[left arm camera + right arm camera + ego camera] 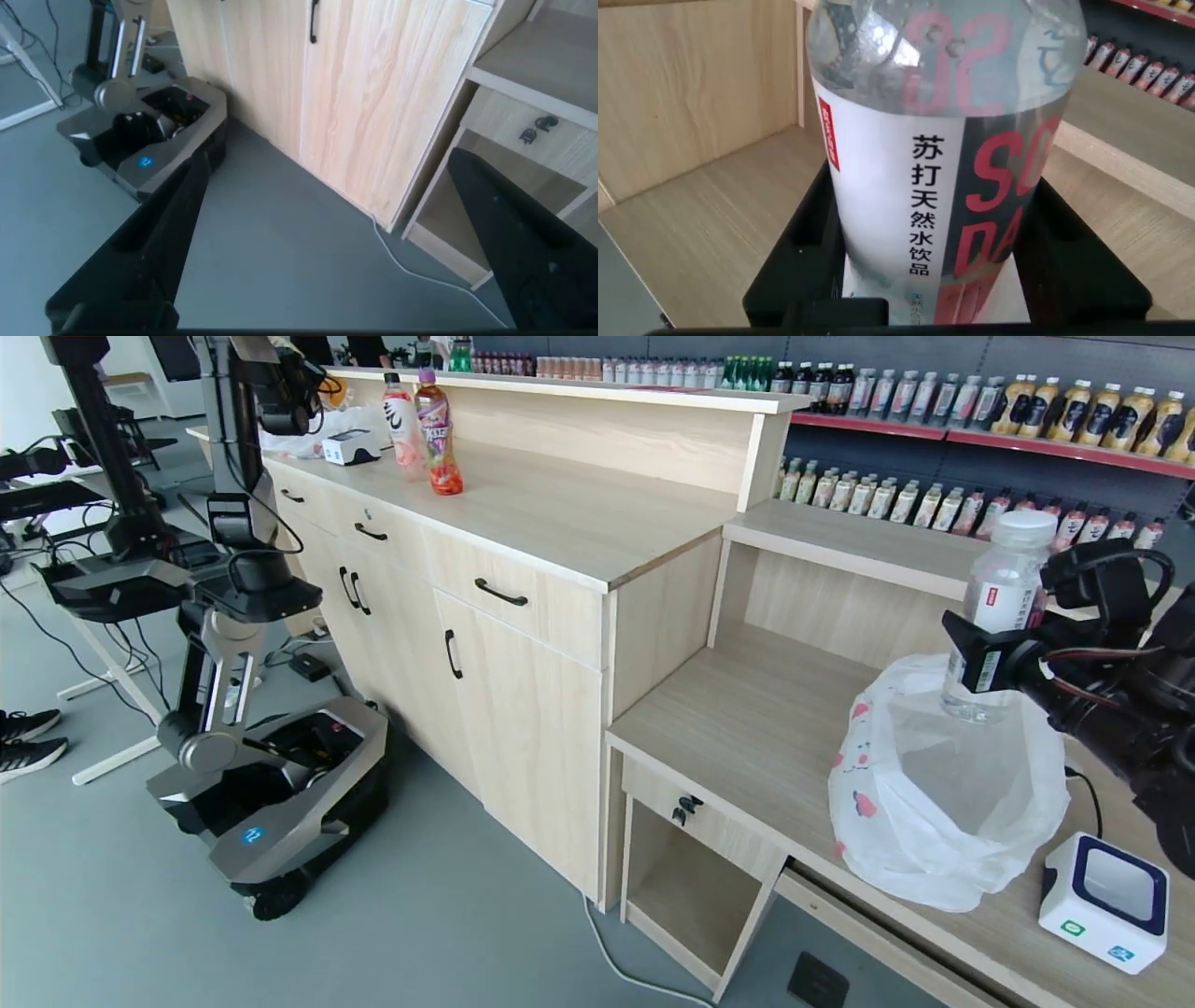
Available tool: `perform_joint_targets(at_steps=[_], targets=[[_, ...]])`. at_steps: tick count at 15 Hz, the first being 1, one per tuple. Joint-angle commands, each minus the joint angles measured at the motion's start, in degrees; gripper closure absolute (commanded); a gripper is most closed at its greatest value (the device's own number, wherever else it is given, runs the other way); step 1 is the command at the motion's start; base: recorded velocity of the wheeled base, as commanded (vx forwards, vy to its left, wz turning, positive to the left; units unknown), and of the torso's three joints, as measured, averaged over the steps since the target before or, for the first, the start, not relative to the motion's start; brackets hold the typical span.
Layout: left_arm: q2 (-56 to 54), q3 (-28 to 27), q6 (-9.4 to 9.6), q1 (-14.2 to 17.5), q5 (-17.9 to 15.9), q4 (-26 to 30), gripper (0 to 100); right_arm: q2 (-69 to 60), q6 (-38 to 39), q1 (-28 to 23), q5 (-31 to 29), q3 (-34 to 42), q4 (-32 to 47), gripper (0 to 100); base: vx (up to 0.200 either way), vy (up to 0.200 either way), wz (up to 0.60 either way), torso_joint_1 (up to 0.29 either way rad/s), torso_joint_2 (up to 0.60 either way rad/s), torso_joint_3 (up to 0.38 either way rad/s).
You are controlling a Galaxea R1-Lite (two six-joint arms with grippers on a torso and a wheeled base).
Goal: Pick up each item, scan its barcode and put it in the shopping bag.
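Observation:
A clear water bottle (1004, 607) with a white cap and a white label stands upright in my right gripper (994, 658), which is shut on the middle of its body. It hangs just above the open mouth of the white shopping bag (943, 803) on the low counter. In the right wrist view the bottle (943, 140) sits between the black fingers (794, 243). A white scanner box (1106, 901) rests on the counter to the right of the bag. My left gripper (327, 159) is open with nothing in it, hanging over the grey floor beside the cabinet.
The low wooden counter (747, 709) adjoins a taller cabinet (523, 644) carrying two drink bottles (437, 425). Another robot (252, 709) stands on the floor at the left. Shelves of bottles (934, 495) line the back wall.

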Motion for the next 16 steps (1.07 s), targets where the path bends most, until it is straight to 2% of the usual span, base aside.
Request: perform_joint_targets(at_steps=[1, 7, 13, 16], targets=[[0.00, 0.00, -0.02, 0.09, 0.02, -0.05, 0, 9.07, 0.56, -1.96, 1.96, -2.48, -1.68, 100, 0.000, 0.000, 0.00, -0.139, 0.37, 0.207], [0.00, 0.00, -0.02, 0.09, -0.07, -0.05, 0, 17.51, 2.41, -2.84, 4.51, -5.03, -6.96, 100, 0.000, 0.000, 0.00, -0.141, 0.37, 0.216], [0.00, 0.00, -0.02, 0.09, 0.02, -0.05, 0, 19.53, 4.25, -3.28, 4.86, -3.88, -8.10, 100, 0.000, 0.000, 0.00, -0.010, 0.02, 0.016], [0.00, 0.00, -0.02, 0.09, -0.07, -0.05, 0, 25.77, 4.08, -3.28, 7.94, -4.76, -12.23, 100, 0.000, 0.000, 0.00, 0.000, 0.00, 0.000]])
